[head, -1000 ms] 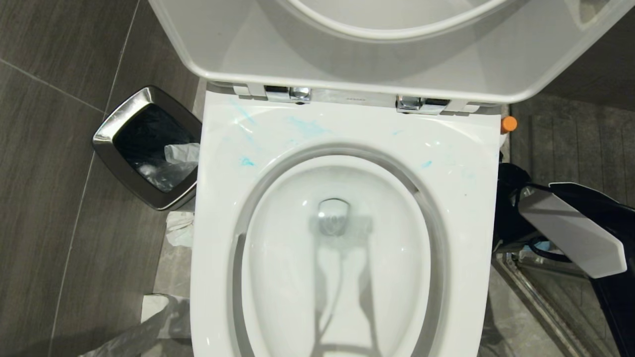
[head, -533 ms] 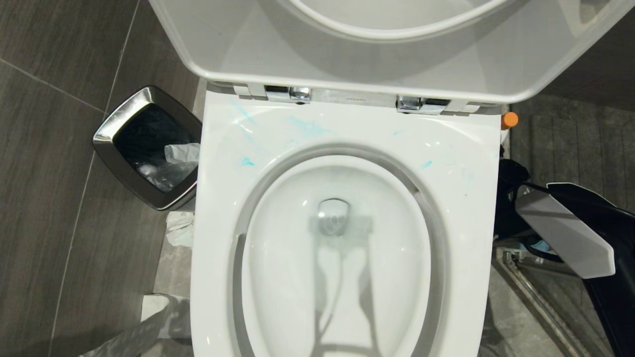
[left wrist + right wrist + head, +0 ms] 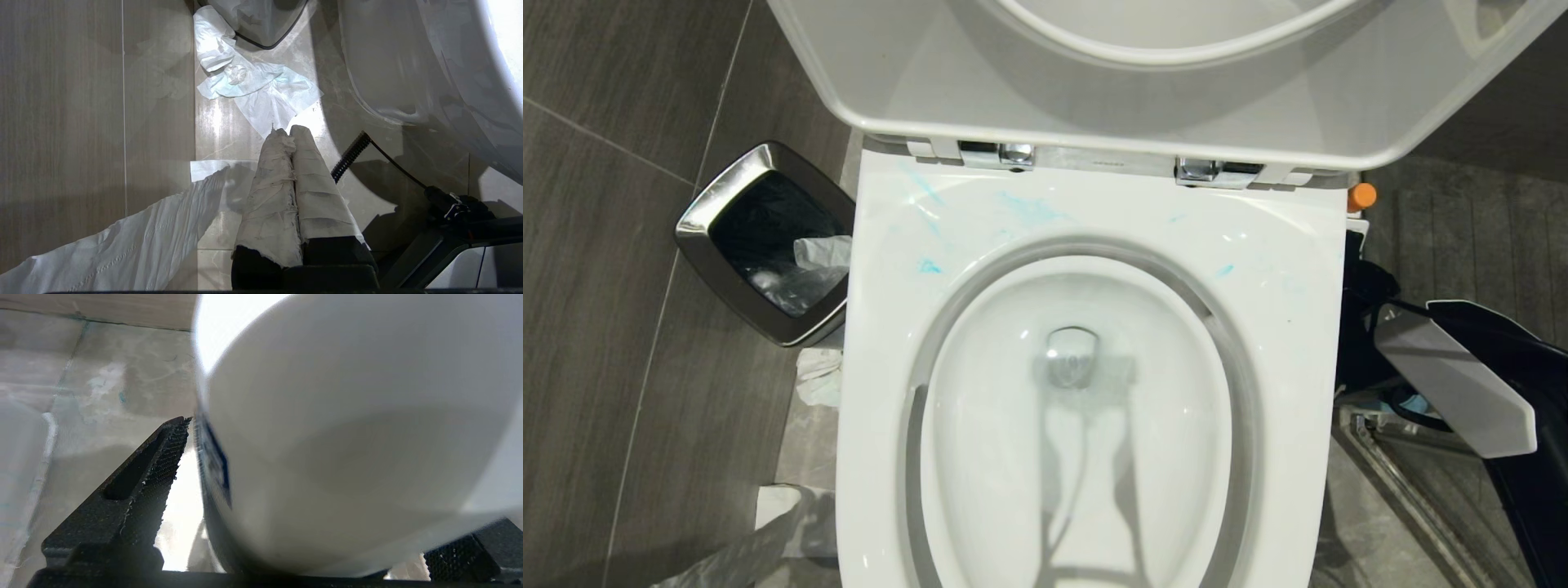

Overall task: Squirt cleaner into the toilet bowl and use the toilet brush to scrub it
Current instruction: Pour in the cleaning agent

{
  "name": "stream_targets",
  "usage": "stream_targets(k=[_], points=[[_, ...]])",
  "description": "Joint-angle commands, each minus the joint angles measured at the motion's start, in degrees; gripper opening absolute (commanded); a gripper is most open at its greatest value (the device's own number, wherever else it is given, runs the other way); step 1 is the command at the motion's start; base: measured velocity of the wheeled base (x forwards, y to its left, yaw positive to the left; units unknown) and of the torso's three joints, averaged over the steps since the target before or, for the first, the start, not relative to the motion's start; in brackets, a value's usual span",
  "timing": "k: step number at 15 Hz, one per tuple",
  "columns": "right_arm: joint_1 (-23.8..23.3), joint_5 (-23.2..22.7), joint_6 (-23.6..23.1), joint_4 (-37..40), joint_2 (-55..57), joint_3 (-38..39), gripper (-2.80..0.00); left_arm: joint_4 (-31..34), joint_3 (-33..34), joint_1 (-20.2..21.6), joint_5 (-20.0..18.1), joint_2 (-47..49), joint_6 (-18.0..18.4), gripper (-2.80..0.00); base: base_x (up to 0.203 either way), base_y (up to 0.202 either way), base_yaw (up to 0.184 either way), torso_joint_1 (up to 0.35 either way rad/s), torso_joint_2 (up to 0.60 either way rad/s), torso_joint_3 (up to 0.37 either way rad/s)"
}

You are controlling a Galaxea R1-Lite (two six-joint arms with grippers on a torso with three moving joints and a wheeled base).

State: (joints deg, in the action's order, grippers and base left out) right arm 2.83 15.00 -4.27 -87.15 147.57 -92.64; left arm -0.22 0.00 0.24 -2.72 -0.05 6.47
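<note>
Right gripper (image 3: 294, 522), jaws spread around the bottle (image 3: 347, 449) at three o'clock beside the toilet (image 3: 1094, 220); blue streaks mark the rim, but squirting and scrubbing remain.

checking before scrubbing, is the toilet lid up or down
Up: the lid and seat are raised behind the hinges, leaving the bowl and its blue-smeared rim fully exposed.
</note>
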Motion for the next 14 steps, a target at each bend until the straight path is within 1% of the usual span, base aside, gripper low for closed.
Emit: stream_targets(k=[1, 4, 11, 14], points=[[0.07, -0.41, -0.11, -0.51, 0.01, -0.09, 0.0, -0.04, 0.44, 0.02, -0.01, 0.05, 0.04, -2.8, 0.0, 0.0, 0.0, 0.0, 0.0, 0.0], [0.07, -1.26, -0.13, -0.51, 0.68, -1.09, 0.0, -0.04, 0.44, 0.02, -0.01, 0.05, 0.04, -2.8, 0.0, 0.0, 0.0, 0.0, 0.0, 0.0], [0.16, -1.29, -0.66, -0.51, 1.5, -1.75, 0.0, -0.04, 0.44, 0.02, -0.01, 0.05, 0.04, -2.8, 0.0, 0.0, 0.0, 0.0, 0.0, 0.0], [0.16, -1.78, -2.05, -0.51, 1.6, -3.19, 0.0, -0.04, 0.44, 0.02, -0.01, 0.05, 0.04, -2.8, 0.0, 0.0, 0.0, 0.0, 0.0, 0.0]])
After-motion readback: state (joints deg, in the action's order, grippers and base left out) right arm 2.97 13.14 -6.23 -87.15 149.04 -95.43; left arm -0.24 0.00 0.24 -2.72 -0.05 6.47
